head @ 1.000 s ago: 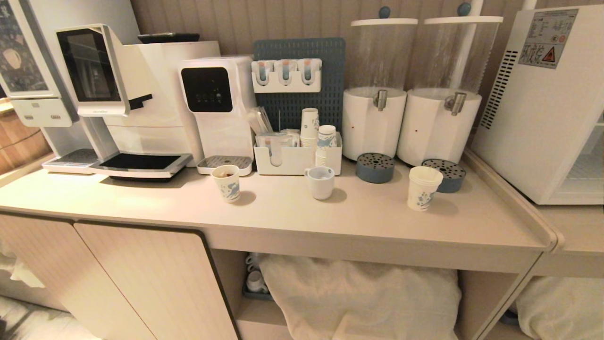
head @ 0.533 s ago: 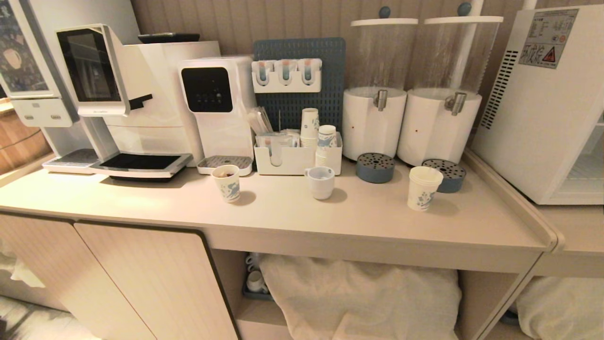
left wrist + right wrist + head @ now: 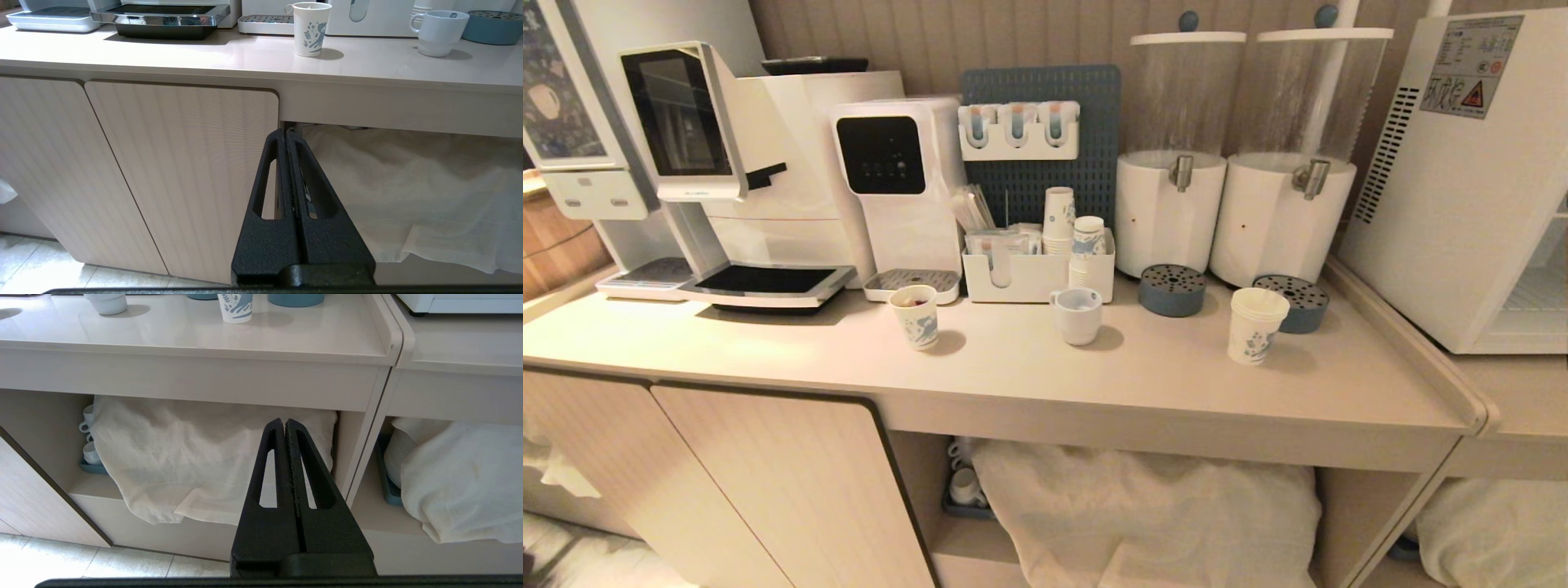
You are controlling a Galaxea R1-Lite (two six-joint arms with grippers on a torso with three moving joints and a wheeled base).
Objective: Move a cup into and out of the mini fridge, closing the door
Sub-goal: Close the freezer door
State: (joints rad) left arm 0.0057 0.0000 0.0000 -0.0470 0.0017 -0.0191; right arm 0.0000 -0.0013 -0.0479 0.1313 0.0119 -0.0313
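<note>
Plainly, both claws are pressed together and empty, the left claw (image 3: pixel 286 134) and right claw (image 3: pixel 284 424) hanging below the table's (image 3: pixel 1013 367) front edge. The cup (image 3: pixel 1255 325) stands near the table's right edge, close to the mini fridge (image 3: pixel 1462 188). A nested stack could split in a pinch, and the lookalike single cup (image 3: pixel 916 316) invites a wrong pick.

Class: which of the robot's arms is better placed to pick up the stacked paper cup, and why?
Probably the right. The cup stands right of centre, near the mini fridge; the right hand hangs just below it, shut.
</note>
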